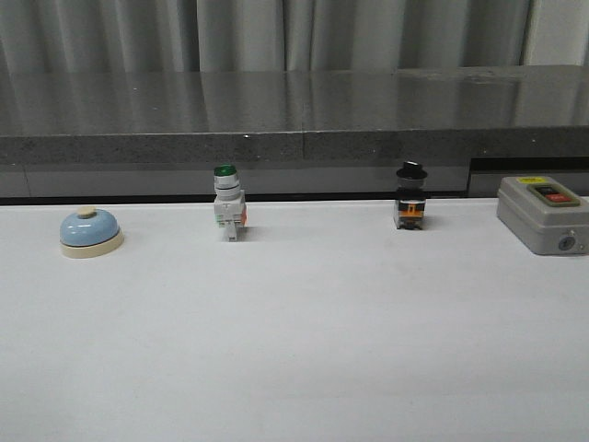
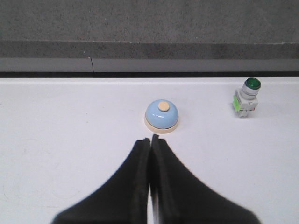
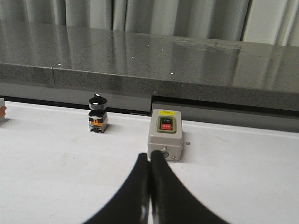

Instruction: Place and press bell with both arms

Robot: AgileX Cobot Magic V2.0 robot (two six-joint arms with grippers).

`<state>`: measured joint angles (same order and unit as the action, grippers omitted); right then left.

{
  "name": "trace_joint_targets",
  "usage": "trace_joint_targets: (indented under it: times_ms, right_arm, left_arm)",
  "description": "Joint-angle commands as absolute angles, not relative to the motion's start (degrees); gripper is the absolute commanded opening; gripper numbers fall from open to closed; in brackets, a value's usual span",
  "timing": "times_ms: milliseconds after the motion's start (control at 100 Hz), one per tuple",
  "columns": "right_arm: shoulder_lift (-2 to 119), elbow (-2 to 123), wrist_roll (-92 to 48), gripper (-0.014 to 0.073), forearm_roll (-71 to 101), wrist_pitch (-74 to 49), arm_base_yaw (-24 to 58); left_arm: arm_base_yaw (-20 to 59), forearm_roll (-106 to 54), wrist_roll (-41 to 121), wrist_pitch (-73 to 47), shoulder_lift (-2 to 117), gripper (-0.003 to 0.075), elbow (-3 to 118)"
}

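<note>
A small light-blue bell (image 1: 90,230) with a cream base and a cream button on top sits upright on a white table (image 1: 294,350), far over on the robot's left side and close to the table's back edge. In the left wrist view the same bell (image 2: 161,116) lies ahead of the left gripper (image 2: 150,140). The gripper's two black fingers are pressed together, tips pointing toward the bell's base; there is a narrow strip of bare table between tips and bell, but they are high above the table, still well short of the bell. Nothing is held between the fingers.

The right gripper (image 3: 150,156) is likewise closed and empty, its fingers flush against each other. It points at a grey box (image 3: 165,135) with a red and a black button on its top face (a yellow label sits above them); the tips do not touch the box. Neither arm shows in the front view — only the wrist cameras catch the fingertips.

Three other items stand along the back of the table, well apart from one another: a white push-button switch with a green cap (image 1: 228,203) to the right of the bell, a black-knobbed switch (image 1: 410,197) farther right, and the grey box at the far right edge. Behind the table runs a dark stone ledge (image 1: 294,110), with pale curtains (image 1: 276,32) beyond it.
</note>
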<state>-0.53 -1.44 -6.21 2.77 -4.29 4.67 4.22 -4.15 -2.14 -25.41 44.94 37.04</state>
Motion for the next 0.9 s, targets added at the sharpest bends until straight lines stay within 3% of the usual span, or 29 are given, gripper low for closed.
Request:
trace_joint_targets:
  times_ms: [0,410,510,630,800,850,890]
  right_arm:
    - [-1.6,-0.7,-6.3,-0.0060,2.2,0.5,4.2]
    - [-1.6,-0.7,-6.3,-0.0060,2.2,0.5,4.2]
    - [-1.6,-0.7,-6.3,-0.0060,2.2,0.5,4.2]
    - [-1.6,-0.7,-6.3,-0.0060,2.2,0.5,4.2]
    - [-1.6,-0.7,-6.3,-0.0060,2.2,0.5,4.2]
    - [-1.6,-0.7,-6.3,-0.0060,2.2,0.5,4.2]
    - [-1.6,-0.7,-6.3,-0.0060,2.2,0.5,4.2]
  left_arm:
    - [4.1,-4.9,-2.5,-23.5,49.1,-0.0020,42.0]
    - [4.1,-5.9,-2.5,-24.2,58.3,-0.0020,45.2]
    - [4.1,-5.9,-2.5,-24.5,58.3,0.0011,45.2]
    - [4.1,-5.9,-2.5,-25.0,58.3,0.0182,45.2]
    - [4.1,-5.8,-2.1,-24.4,58.3,0.0629,45.2]
    - [4.1,-5.9,-2.1,-24.0,58.3,0.0713,45.2]
    - [4.1,-6.3,-2.1,-23.8,58.3,0.0713,45.2]
